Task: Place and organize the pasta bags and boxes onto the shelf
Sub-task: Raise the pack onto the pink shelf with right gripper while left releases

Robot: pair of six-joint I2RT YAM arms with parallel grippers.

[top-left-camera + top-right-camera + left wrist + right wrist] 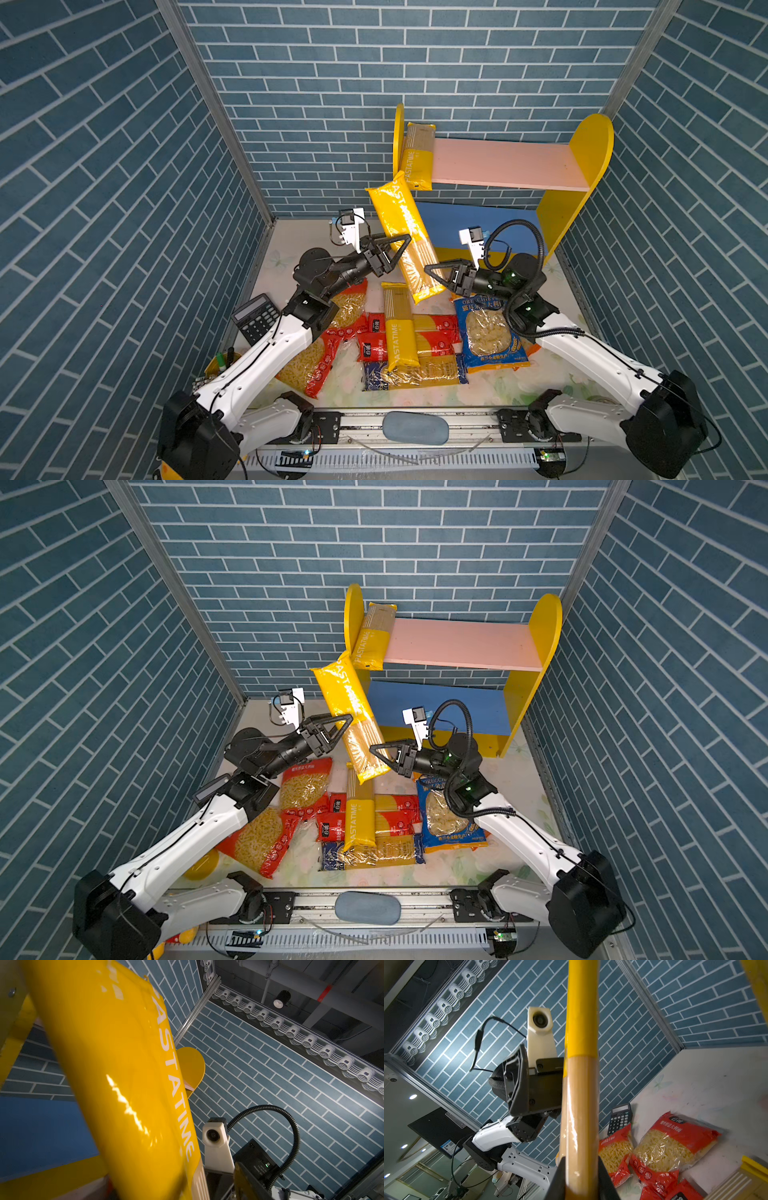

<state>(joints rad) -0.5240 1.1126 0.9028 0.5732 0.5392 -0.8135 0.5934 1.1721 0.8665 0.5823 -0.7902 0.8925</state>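
As the PASTATIME pack [399, 216] tilted near the shelf [498, 164] looked stiff but slick, right claw [432, 272] clamped its clear end, mid-pack seeming safer; left claw [403, 243] was unreadable.

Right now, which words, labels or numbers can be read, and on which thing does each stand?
"PASTATIME": held pack, first letter partly hidden.
"PASTATIME": shelf pack.
"PASTATIME": lying pack.
"ORE...": blue bag, the rest unclear.
Red bags: Chinese print, too blurred to read.
Calculator: key marks too small to read.
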